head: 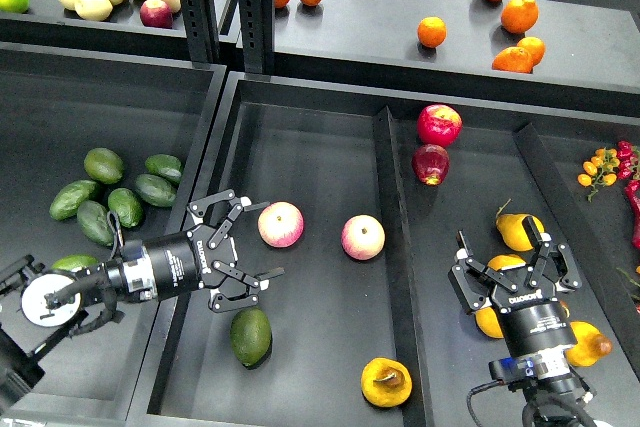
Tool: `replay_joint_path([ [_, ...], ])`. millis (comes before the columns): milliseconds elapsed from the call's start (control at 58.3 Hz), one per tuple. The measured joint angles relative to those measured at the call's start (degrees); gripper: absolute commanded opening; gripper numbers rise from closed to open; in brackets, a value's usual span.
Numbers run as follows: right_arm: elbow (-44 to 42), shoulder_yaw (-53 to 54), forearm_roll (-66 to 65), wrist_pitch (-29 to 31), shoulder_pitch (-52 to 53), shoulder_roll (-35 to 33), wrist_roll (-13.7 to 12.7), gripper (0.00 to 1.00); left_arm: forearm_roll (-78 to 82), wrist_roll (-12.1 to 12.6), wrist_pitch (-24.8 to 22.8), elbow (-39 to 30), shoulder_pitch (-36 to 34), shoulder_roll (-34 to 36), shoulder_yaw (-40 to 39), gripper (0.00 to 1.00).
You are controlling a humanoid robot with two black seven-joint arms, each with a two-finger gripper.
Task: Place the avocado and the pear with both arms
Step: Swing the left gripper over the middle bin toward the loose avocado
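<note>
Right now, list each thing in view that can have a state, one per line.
left gripper: open, holding nothing, above the avocado
right gripper: open, holding nothing, over the yellow pears
avocado: lying loose on the middle tray floor, not gripped
pear: resting in the same tray, brown blemish facing up, not gripped
two pink apples: resting loose in the middle tray, apart from each other

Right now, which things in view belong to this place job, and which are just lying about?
Job:
- avocado, loose in the middle bin
- pear, brown blemish, same bin
- left gripper, open
- right gripper, open

Lying about:
- two apples in the middle bin
- avocado pile in the left bin
- red fruit
- yellow pears
- oranges on the shelf
</note>
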Motion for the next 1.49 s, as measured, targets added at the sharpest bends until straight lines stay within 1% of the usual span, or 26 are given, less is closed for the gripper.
replay_joint_path([
  [51,-0.26,0.08,-0.05,-0.89,0.71,-0.01,0.0,0.99,0.28,0.04,0.0,0.06,-3.01,1.84,3.36,0.99],
  [120,-0.8,0.12,-0.09,-2.44,2.11,0.0,-0.01,0.99,0.47,0.02,0.0,0.09,-10.25,5.85,9.72,0.99],
  [172,-1.1,0.12,-0.15,-3.59,2.85,0.0,0.0,0.99,0.57,0.03,0.0,0.12,-14.28,7.34,14.46,0.99],
  [343,-2.83,0.98,-0.22,-9.09,6.3,0.0,-0.01,0.99,0.86,0.01,0.0,0.26,-25.37,9.05,25.58,0.99],
  [480,-4.85,2.71,-0.26,-14.0,9.98,0.0,0.0,0.99,1.82,-0.01,0.0,0.81,-31.78,9.12,32.33,0.99],
  [669,-5.82,3.66,-0.26,-15.79,13.22,0.0,0.0,0.99,5.58,-0.02,0.0,1.59,-38.2,9.09,41.94,0.99],
  [858,-6.54,3.81,-0.26,-15.87,13.9,0.0,0.0,0.99,12.42,-0.02,0.0,3.2,-40.13,8.11,50.25,0.99],
  [892,-6.6,3.82,-0.26,-15.87,13.94,0.0,-0.01,0.99,14.2,-0.01,0.0,4.02,-40.19,7.49,52.87,0.99],
  [1098,-6.72,3.85,-0.26,-15.88,14.03,0.0,0.0,0.99,15.82,-0.01,0.0,9.03,-40.09,3.55,60.0,0.99],
  [1201,-6.77,3.85,-0.26,-15.88,14.02,0.0,-0.01,0.99,15.71,-0.01,0.0,10.96,-40.07,1.43,60.86,0.99],
  [1390,-6.77,3.96,-0.26,-15.66,13.88,0.0,-0.01,0.99,15.25,-0.01,0.0,17.88,-39.7,-3.45,60.23,0.99],
  [1493,-6.77,4.18,-0.26,-15.55,13.8,0.0,-0.01,0.99,15.24,-0.01,0.0,19.64,-39.45,-5.14,60.0,0.99],
])
